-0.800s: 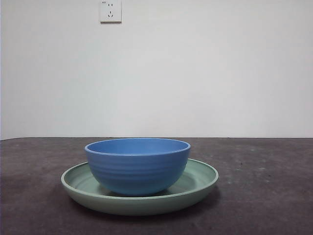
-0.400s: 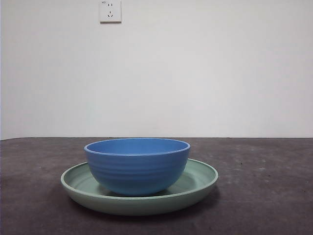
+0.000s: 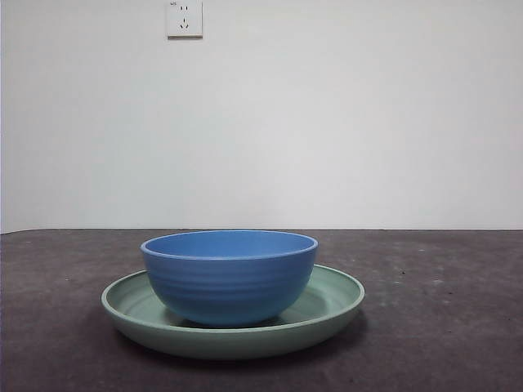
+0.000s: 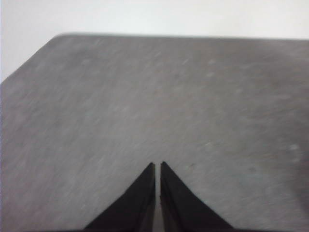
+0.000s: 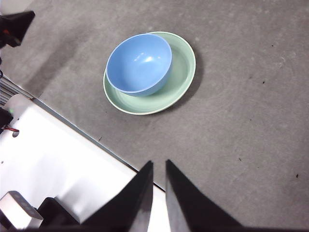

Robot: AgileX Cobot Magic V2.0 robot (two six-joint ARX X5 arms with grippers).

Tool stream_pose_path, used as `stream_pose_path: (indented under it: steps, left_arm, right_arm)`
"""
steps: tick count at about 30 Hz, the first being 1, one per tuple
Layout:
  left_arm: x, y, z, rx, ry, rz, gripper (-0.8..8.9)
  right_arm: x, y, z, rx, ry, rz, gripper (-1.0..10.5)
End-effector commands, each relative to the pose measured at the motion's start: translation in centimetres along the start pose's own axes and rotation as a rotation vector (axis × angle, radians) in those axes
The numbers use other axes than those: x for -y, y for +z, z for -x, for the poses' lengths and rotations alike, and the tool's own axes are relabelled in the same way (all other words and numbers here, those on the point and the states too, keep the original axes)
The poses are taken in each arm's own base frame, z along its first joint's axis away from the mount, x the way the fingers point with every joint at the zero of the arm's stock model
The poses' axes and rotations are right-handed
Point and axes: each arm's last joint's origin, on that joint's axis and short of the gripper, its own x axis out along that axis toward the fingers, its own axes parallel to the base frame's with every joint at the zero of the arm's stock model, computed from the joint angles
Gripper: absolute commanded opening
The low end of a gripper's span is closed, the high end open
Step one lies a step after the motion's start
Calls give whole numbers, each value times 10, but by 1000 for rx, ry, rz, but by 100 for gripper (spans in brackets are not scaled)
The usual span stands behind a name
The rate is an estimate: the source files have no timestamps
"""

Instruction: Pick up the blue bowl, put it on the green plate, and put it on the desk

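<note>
The blue bowl (image 3: 230,276) stands upright and empty in the green plate (image 3: 335,302), which rests on the dark desk (image 3: 441,327) near the front. The right wrist view shows the bowl (image 5: 139,63) sitting off-centre in the plate (image 5: 184,67). My right gripper (image 5: 158,163) is shut and empty, held high above the desk's front edge, well away from the dishes. My left gripper (image 4: 157,164) is shut and empty over bare desk (image 4: 145,96) near a corner. Neither arm shows in the front view.
A white wall with a socket (image 3: 185,18) stands behind the desk. In the right wrist view a white platform (image 5: 53,159) borders the desk's edge, and a black part (image 5: 17,26) shows at the corner.
</note>
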Motion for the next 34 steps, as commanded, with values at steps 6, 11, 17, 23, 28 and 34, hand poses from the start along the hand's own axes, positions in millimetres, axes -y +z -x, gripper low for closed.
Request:
stream_pose_path:
  steps: [6,11,17,23,28,34]
  left_arm:
    - [-2,-17,-5,-3,22,40,19]
    - [-1,-17,-6,36,7,22,19]
    - [3,-17,-6,35,-31,5,19]
    - [5,-17,-6,42,-49,-11,19]
    - [5,-16,-5,51,-49,-11,19]
    - [5,-16,-5,56,-55,7,19]
  right_arm:
    - [-1,-3,4,-31,1,4,38]
    - [-1,-3,4,-31,1,4,38]
    - [-1,-3,4,-31,1,4,38]
    - [-1,-3,4,-31,1,4,38]
    - [-1,-3,4,-31,1,4,38]
    - [-1,-3,4,-31,1,4,38]
